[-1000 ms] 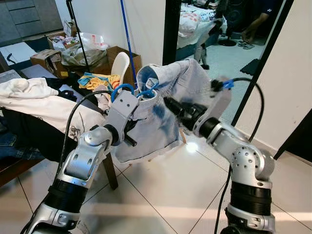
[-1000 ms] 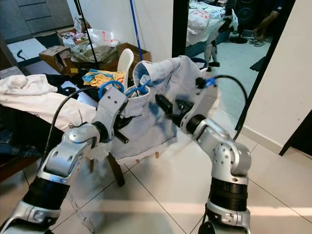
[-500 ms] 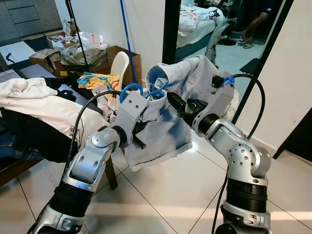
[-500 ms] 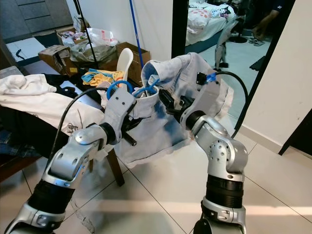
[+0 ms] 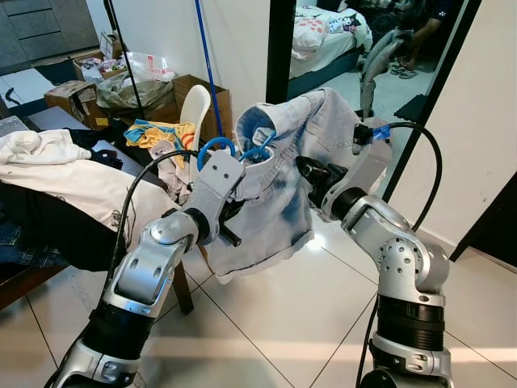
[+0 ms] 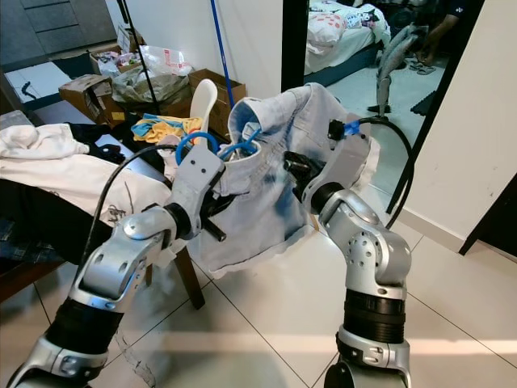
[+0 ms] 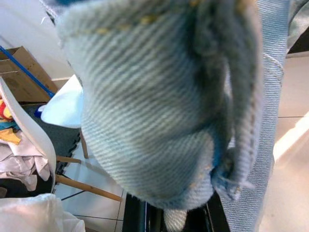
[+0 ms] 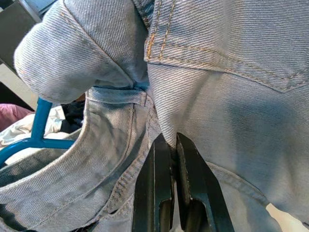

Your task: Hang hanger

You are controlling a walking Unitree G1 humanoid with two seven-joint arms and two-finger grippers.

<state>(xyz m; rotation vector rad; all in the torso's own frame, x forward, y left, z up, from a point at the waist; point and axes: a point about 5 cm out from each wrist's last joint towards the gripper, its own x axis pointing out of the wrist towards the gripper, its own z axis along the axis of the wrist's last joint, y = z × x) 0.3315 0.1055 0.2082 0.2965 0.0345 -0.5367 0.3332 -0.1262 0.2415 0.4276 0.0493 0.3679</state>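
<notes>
A blue hanger (image 5: pixel 216 145) carries a light denim garment (image 5: pixel 275 190), held up in front of me above the tiled floor. My left gripper (image 5: pixel 245 160) reaches into the waistband just under the hanger's hook and is shut on the cloth, with denim (image 7: pixel 154 106) draped over its fingers. From the right side, my right gripper (image 5: pixel 309 171) is shut on a fold of the denim (image 8: pixel 212 111). In the right wrist view its fingertips (image 8: pixel 159 154) pinch the cloth just below a belt loop, with the hanger (image 8: pixel 38 130) beside them.
A table (image 5: pixel 20 279) piled with white clothes (image 5: pixel 56 174) stands at my left. Behind the garment are a white chair (image 5: pixel 198 105), cardboard boxes (image 5: pixel 77 93), a blue pole (image 5: pixel 206 56) and a dark door frame (image 5: pixel 279 48). A person (image 5: pixel 420 28) stands in the far room.
Both grippers have shifted the hanger and denim only slightly. The right gripper has drawn back to the right, spreading the cloth.
</notes>
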